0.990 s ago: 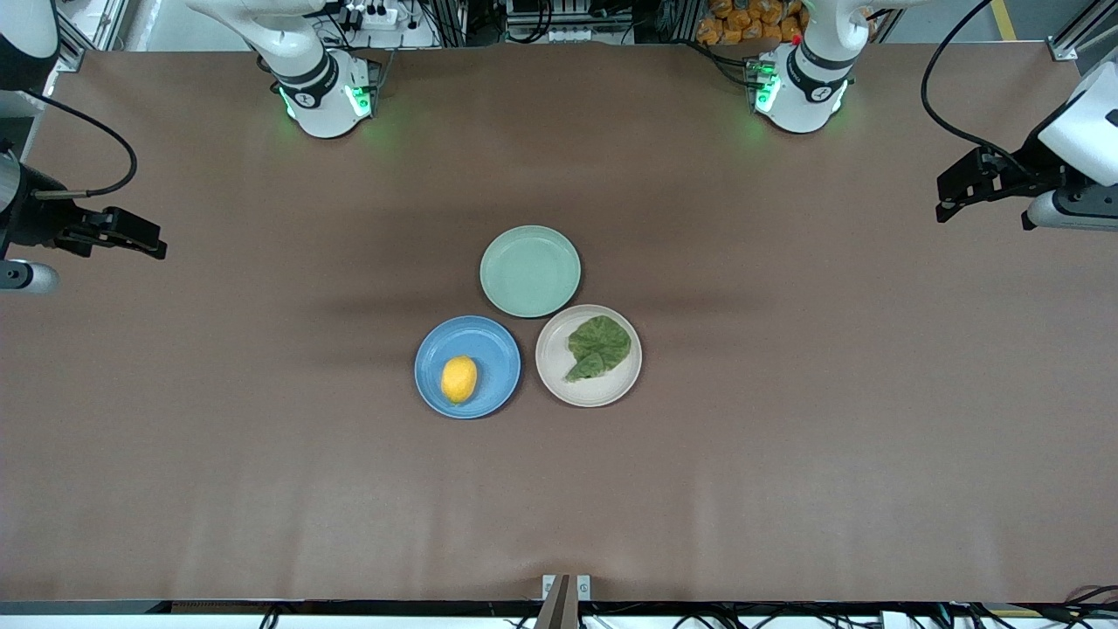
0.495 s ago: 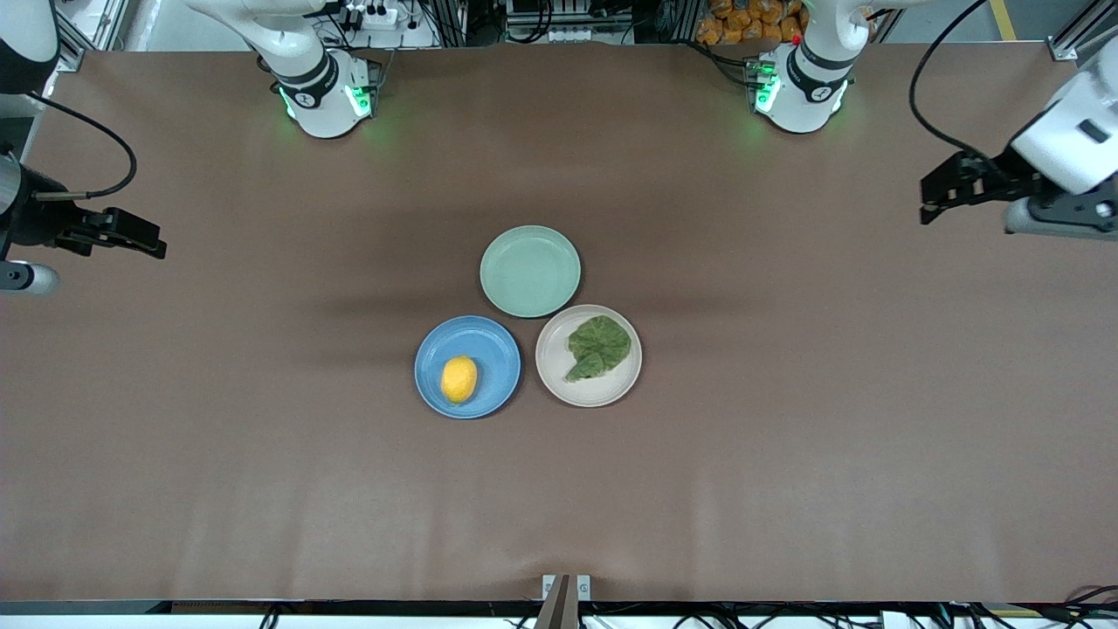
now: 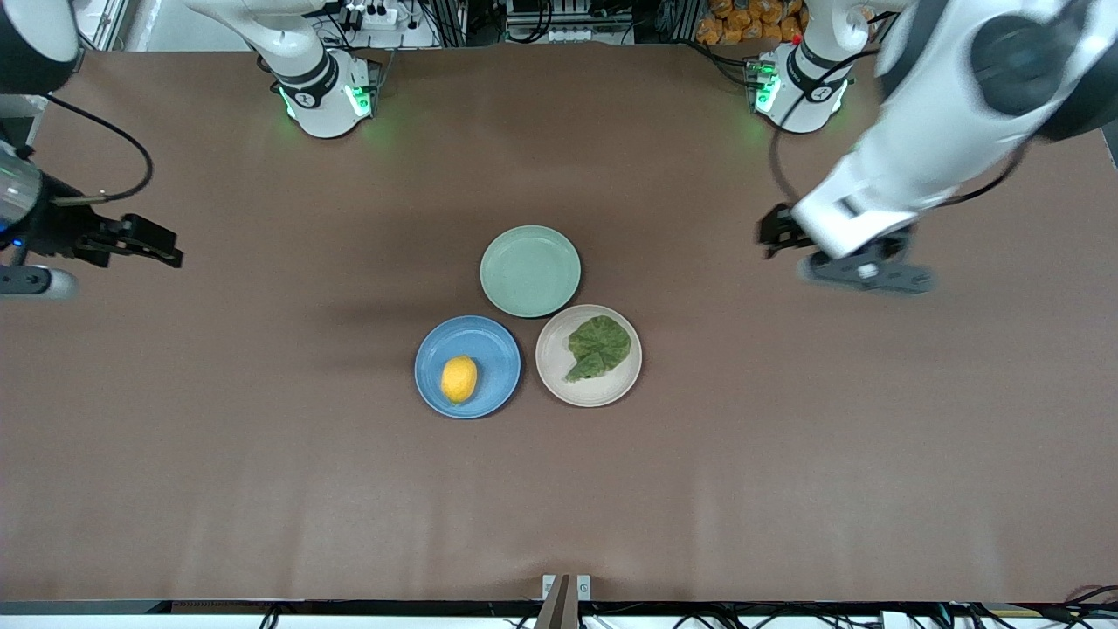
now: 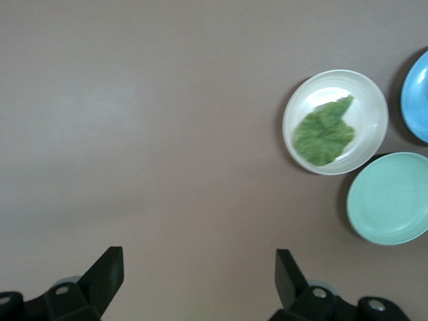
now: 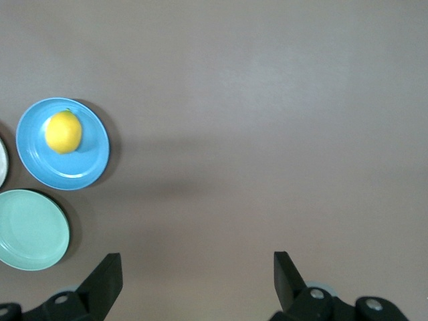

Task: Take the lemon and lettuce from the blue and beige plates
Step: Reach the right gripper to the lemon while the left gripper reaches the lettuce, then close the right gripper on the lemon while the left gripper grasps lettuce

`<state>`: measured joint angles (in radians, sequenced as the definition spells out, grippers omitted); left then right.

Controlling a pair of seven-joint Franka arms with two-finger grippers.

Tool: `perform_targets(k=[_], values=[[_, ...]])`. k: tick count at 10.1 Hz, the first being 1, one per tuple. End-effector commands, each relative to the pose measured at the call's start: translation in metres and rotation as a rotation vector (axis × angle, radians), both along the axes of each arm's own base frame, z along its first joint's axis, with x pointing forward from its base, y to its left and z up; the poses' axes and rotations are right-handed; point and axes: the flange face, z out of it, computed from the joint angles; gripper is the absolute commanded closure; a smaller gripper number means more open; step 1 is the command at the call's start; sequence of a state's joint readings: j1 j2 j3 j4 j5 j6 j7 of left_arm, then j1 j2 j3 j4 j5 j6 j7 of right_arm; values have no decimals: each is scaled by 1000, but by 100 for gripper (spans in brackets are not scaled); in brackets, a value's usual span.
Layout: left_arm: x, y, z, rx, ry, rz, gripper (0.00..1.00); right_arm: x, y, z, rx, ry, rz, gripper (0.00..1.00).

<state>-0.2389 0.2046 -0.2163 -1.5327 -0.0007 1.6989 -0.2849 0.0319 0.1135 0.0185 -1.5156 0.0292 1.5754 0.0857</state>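
The yellow lemon (image 3: 459, 379) lies on the blue plate (image 3: 491, 339) at the table's middle; both show in the right wrist view, lemon (image 5: 63, 132) and plate (image 5: 90, 160). The dark green lettuce (image 3: 599, 347) lies on the beige plate (image 3: 555, 371) beside it, toward the left arm's end; the left wrist view shows the lettuce (image 4: 324, 132) and plate (image 4: 366, 105) too. My left gripper (image 3: 772, 236) is open and empty, up over bare table toward the left arm's end. My right gripper (image 3: 162, 252) is open and empty, up over the right arm's end.
A mint-green plate (image 3: 530, 270) with nothing on it sits farther from the front camera, close to both other plates; it shows in the left wrist view (image 4: 388, 199) and the right wrist view (image 5: 30, 229). Brown table surface surrounds the plates.
My left arm has swung in from the table's edge toward the plates, its gripper now much closer to the beige plate. My right gripper has shifted slightly toward the middle.
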Motion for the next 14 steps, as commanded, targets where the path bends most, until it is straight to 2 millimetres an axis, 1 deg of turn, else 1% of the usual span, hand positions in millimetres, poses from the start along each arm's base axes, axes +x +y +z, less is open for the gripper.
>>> perform_targets(k=[1,2,3,4,5,6,7,8,9,11,12,14], values=[[2,-81,-62,-31,-13,48,0,33,52,-54,10,0,-124,0],[1,-116,-95,-52,-38,73,0,44,89,-84,1,-2,-158,0],[2,-141,-125,-61,-76,85,0,52,117,-115,-5,6,-204,0],[3,-159,-154,-67,-101,92,0,58,146,-145,-9,11,-248,0],[5,-172,-182,-83,-122,101,0,61,182,-175,-14,11,-271,0],[-1,-190,-209,-94,-147,112,0,67,208,-207,-16,19,-296,0],[-3,-199,-237,-78,-164,130,0,66,240,-238,-22,25,-302,0],[-9,-209,-260,-60,-186,116,0,67,254,-261,-16,12,-317,0],[-10,-212,-281,-57,-203,124,0,69,260,-277,-9,5,-319,0],[-14,-218,-306,-72,-201,139,0,62,279,-302,-2,10,-315,0],[-14,-218,-319,-73,-199,141,0,63,286,-315,12,-18,-294,0],[-13,-217,-328,-68,-209,137,4,63,287,-344,11,-14,-266,0]])
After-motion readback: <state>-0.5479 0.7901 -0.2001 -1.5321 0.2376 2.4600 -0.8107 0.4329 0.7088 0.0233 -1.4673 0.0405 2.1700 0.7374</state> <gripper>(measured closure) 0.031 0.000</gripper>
